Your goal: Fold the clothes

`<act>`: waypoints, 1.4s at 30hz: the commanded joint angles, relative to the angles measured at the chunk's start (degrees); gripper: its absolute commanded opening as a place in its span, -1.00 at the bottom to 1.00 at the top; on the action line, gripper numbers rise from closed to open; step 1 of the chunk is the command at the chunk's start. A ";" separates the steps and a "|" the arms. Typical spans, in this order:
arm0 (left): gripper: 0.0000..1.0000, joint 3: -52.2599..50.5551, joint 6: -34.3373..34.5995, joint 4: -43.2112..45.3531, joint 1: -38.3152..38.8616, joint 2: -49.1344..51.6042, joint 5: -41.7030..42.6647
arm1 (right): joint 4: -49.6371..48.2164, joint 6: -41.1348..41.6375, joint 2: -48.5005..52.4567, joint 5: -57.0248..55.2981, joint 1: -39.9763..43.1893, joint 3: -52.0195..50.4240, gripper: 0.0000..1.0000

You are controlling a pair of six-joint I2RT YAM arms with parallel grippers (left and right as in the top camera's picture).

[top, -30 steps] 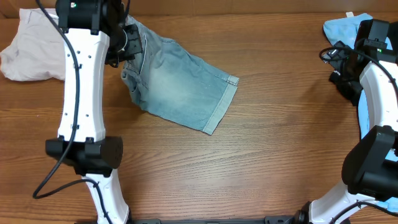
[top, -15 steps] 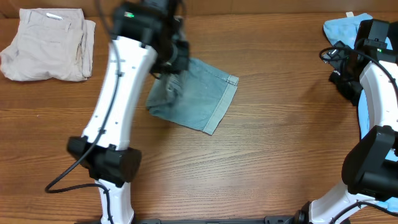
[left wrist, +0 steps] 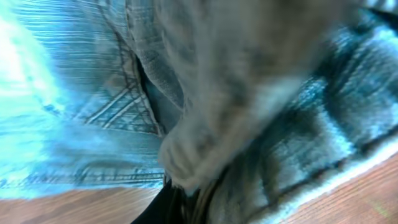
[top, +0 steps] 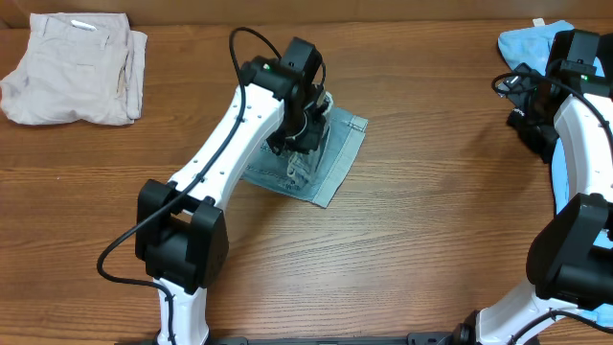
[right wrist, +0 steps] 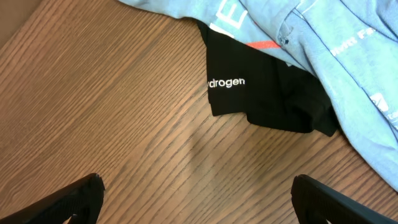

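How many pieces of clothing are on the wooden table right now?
4: folded beige shorts at the far left corner, pale-blue denim shorts mid-table, a sky-blue printed T-shirt at the far right, and a black garment partly under it. More may be hidden beneath.

Four garments lie on one bench. Two are shorts: one pair of denim shorts mid-bench, nearer the far edge, and one pair of beige shorts in the far left corner. One T-shirt, sky blue, sits in the far right corner. One black garment lies partly under it, with one white printed word showing. Two arms stand at the near edge, one left arm and one right arm. Each has one gripper, the left gripper and the right gripper, two in all. Two fingers of the right one show.
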State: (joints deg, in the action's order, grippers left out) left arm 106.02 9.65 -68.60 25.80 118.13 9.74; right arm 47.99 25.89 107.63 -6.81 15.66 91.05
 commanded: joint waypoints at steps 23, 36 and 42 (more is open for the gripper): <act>0.25 8.00 -3.76 -2.36 -1.88 -1.27 7.58 | -0.35 0.33 -0.24 -0.15 -0.15 1.22 1.00; -0.55 4.35 -4.15 0.00 -2.43 -1.22 10.71 | -0.35 0.33 -0.24 -0.15 -0.15 1.22 1.00; -0.81 -8.94 -5.75 10.82 0.55 -1.22 20.57 | -0.35 0.33 -0.24 -0.15 -0.15 1.22 1.00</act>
State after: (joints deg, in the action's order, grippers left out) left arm 102.76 5.32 -60.82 23.94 117.75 23.88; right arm 47.99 25.87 107.63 -6.81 15.66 91.05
